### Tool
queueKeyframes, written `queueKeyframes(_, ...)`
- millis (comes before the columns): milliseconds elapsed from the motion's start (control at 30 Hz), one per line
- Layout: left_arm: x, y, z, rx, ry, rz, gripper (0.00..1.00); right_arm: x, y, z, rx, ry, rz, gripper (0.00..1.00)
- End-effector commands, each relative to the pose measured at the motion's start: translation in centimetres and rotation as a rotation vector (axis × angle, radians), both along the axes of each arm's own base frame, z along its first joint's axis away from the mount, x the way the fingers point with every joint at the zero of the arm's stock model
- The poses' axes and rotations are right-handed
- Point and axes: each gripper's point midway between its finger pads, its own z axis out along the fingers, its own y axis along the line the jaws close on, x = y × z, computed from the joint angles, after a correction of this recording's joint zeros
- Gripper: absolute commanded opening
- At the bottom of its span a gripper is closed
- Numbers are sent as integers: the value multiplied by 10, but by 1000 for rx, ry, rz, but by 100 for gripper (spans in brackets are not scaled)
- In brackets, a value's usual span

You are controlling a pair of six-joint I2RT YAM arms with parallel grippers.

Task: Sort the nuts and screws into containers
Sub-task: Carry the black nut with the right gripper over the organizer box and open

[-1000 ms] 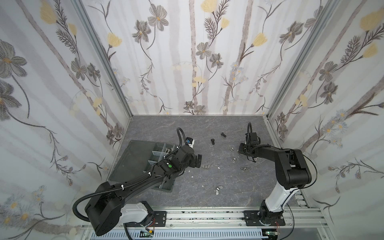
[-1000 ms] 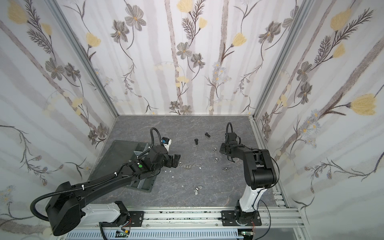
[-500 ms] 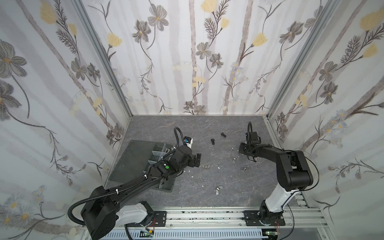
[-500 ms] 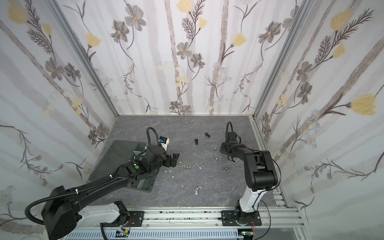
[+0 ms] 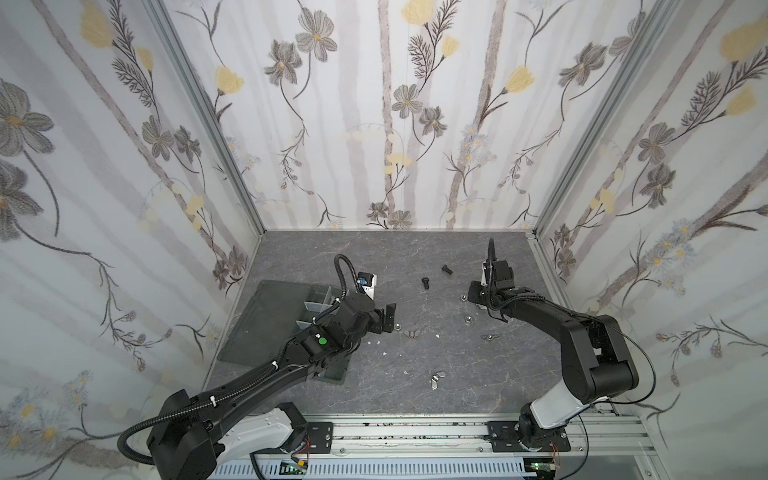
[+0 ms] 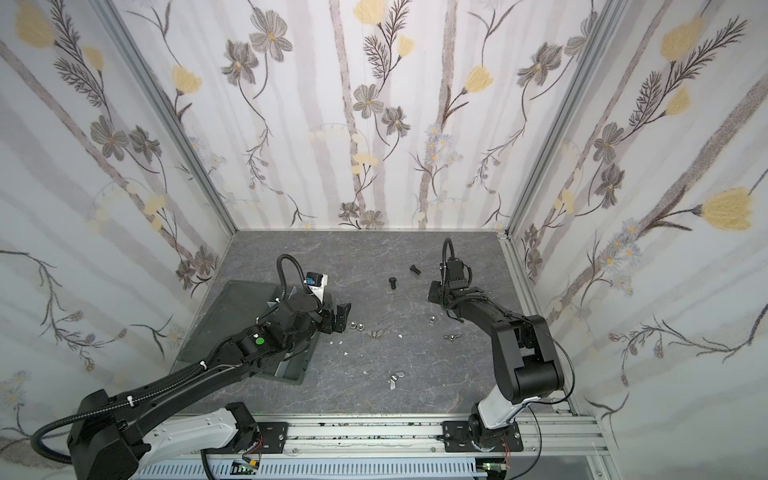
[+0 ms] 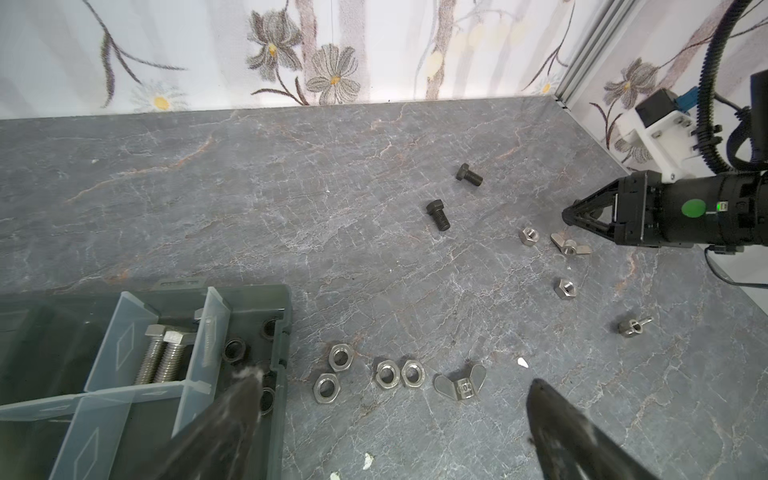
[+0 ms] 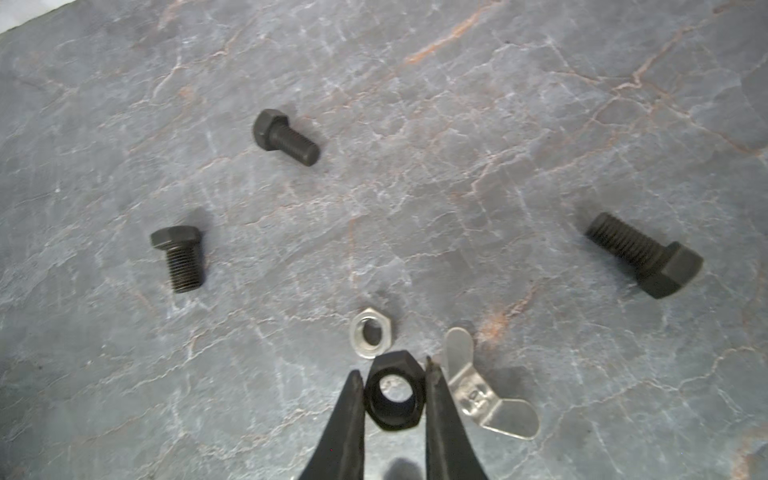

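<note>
White walls (image 5: 357, 124) patterned with grey and yellow flowers, a grey marbled tabletop (image 5: 374, 257) veined in white and rust, matte black screws (image 8: 285, 137), a black nut (image 8: 392, 365), shiny silver nuts (image 7: 446, 384), and a dark grey tray (image 7: 283, 328) with translucent grey dividers (image 7: 124, 332).

In both top views the left arm stretches low from its base toward 2 o'clock, forearm nearly flat. The left pincer (image 5: 384, 319) hangs at its end, jaws spread wide apart. The right arm rises from its base, folds sharply at the elbow and reaches toward 10 o'clock. The right pincer (image 8: 392, 368) tilts downward, jaws pressed on both sides of a black nut (image 8: 392, 395).
</note>
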Motion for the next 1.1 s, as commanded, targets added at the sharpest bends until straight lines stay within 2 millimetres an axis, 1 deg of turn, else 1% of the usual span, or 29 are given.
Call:
queueKeyframes(0,-1,13,4,8,-24,43,100,1,29,15,31,-36,67,11)
queueKeyframes(433,-16,59,25,-42,-75,184,100,-14,162,34,99,-63,328,8)
queueKeyframes(733,-28,86,39,-73,-117,244,100,-31,237,42,204,-70,493,8)
queueKeyframes(800,-30,89,41,-74,-119,249,100,-35,254,44,227,-70,528,8)
queueKeyframes(1067,-38,100,43,-74,-129,257,100,-51,312,39,267,-42,635,8)
